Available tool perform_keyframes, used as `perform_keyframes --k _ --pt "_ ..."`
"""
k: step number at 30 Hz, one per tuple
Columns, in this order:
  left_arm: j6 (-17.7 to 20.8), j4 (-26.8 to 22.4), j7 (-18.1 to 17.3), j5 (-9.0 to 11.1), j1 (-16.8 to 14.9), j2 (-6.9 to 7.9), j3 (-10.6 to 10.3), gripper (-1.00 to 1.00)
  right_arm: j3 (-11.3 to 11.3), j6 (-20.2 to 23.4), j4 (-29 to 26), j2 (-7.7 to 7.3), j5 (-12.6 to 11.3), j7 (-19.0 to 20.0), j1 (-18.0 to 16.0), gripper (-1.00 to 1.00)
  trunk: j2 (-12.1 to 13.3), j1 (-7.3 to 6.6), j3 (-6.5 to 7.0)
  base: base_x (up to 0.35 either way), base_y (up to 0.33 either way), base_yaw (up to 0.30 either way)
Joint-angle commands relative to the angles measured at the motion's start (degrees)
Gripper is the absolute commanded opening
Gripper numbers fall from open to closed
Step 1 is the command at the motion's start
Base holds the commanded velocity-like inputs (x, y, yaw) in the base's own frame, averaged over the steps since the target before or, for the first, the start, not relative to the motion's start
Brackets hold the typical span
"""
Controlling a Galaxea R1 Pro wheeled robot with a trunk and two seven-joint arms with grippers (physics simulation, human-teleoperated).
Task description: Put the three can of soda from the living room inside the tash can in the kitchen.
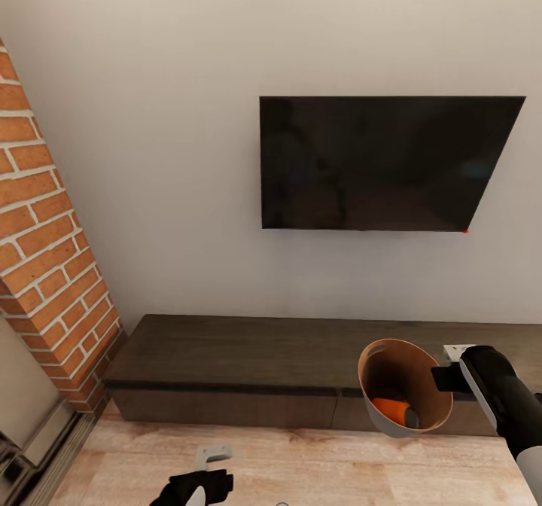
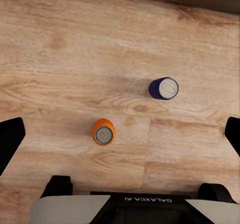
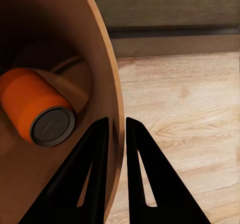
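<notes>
Room: facing the living room wall, with the black TV (image 1: 388, 161), the brick wall (image 1: 47, 242) and the long dark cabinet (image 1: 248, 367) on the wood floor (image 1: 301, 461).
Right claw (image 3: 116, 134): clenched on the bin (image 1: 399, 393), pinching its thin wall at the rim, one finger inside and one outside, holding it tilted off the floor in front of the cabinet.
In the bin: one orange can (image 3: 37, 111) lying on its side against the tan inner wall.
Left claw (image 2: 120, 134): released, fingers spread wide, hovering above the floor and pointing down at it.
On the floor: a second orange can (image 2: 103, 132) and a blue can (image 2: 164, 88), both standing upright, apart from each other, between the spread fingers.
Handling, cans: probably light, stiff and smooth-sided, so likely slippery; best taken across the round body from above, near the middle, squarely enough to avoid tipping.
Handling, bin: likely light and rigid; a one-wall pinch leaving it free to swing, so the loose can inside possibly rolling.
Progress: judging one of three collected, two waiting.
</notes>
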Motion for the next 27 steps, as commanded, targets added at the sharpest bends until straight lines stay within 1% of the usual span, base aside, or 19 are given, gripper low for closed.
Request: perform_keyframes --k 1,6,13,22,27 --pt "-0.03 0.09 0.0 0.01 -0.01 0.17 0.04 1.0 -0.02 0.02 -0.02 0.01 -0.52 0.24 -0.03 -1.0 -0.01 0.0 0.01 0.0 0.0 0.0" --pt "-0.15 1.1 0.0 0.02 -0.03 0.41 0.21 1.0 0.04 0.0 -0.02 0.03 -0.52 0.24 -0.03 -1.0 -0.01 0.0 0.01 0.0 0.0 0.0" --pt "-2.06 3.56 -0.05 0.02 -0.07 0.42 0.36 1.0 0.01 0.01 -0.02 0.03 -0.52 0.24 -0.03 -1.0 -0.01 0.0 0.01 0.0 0.0 0.0" --pt "-2.48 4.96 -0.08 0.02 -0.05 0.4 0.38 1.0 0.0 0.01 -0.02 0.03 -0.52 0.24 -0.03 -1.0 -0.01 0.0 0.01 0.0 0.0 0.0" --pt "-2.49 5.54 -0.12 0.02 -0.03 0.13 0.38 1.0 0.0 0.0 -0.02 0.03 -0.52 0.24 -0.03 -1.0 -0.01 0.0 0.01 0.0 0.0 0.0"
